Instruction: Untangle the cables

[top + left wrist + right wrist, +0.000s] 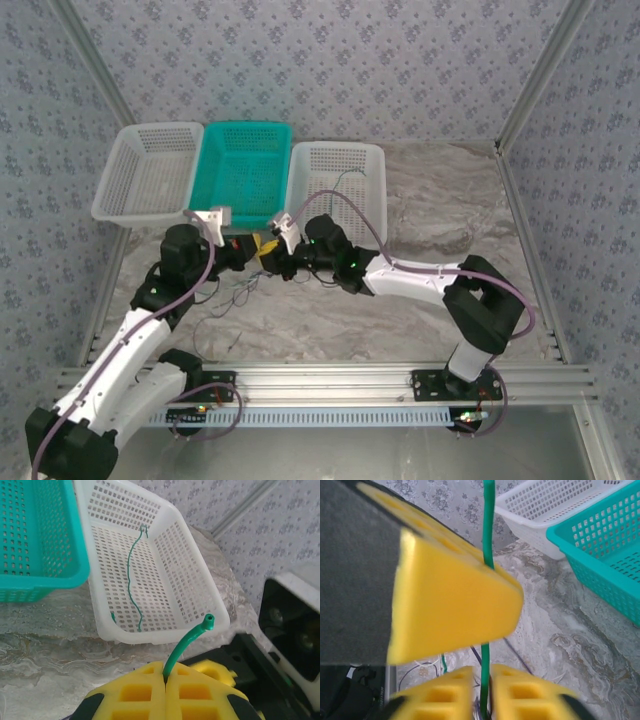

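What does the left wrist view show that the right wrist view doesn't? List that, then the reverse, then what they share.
Left wrist view: a white basket with a second green cable lying inside, and the held green cable ending in a free tip.
Right wrist view: another white basket beyond the teal basket, loose cables on the table, and the held cable running up past the right gripper's finger.
Both: the left gripper shut on the green cable, the teal basket, the marble table.
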Robot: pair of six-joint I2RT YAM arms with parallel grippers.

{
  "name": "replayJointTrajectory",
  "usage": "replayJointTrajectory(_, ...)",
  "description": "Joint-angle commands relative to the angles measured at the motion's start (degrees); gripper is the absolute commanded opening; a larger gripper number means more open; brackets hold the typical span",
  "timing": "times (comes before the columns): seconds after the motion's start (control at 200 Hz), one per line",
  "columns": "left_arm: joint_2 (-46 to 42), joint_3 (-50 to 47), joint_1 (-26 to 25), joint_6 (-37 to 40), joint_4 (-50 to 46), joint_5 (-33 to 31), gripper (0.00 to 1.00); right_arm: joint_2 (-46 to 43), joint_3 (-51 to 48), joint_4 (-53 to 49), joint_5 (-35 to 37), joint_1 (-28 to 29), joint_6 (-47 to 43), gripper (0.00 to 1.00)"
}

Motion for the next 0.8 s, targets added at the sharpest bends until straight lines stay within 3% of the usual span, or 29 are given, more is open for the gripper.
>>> replayJointTrajectory(0.0,-2.38,2.51,0.43,-3.62,3.53,-0.84,0.00,-0.60,0.42,0.18,7.06,1.80,-2.74,0.40)
replayJointTrajectory(0.13,-2.28,6.86,0.43,-5.26,2.74,0.63,0.00,1.12,-1.90,4.57,14.39,2.94,-5.15,0.46)
replayJointTrajectory(0.415,-5.04,12.70,1.68,-3.79,-3.84,-4.09,0.00,6.38,-2.55,3.02,14.89,2.75,-3.28,0.21)
replayJointTrajectory(0.64,-6.97,18.08,6.65,-1.92,-12.74,-12.26,0.00,5.71,-8.57,5.30,14.88,2.69,-0.12,0.20)
replayJointTrajectory(0.795,-7.14,19.80,12.37,-1.77,-15.30,-12.52,0.00,4.80,-11.67,5.09,14.89,2.80,0.60,0.09)
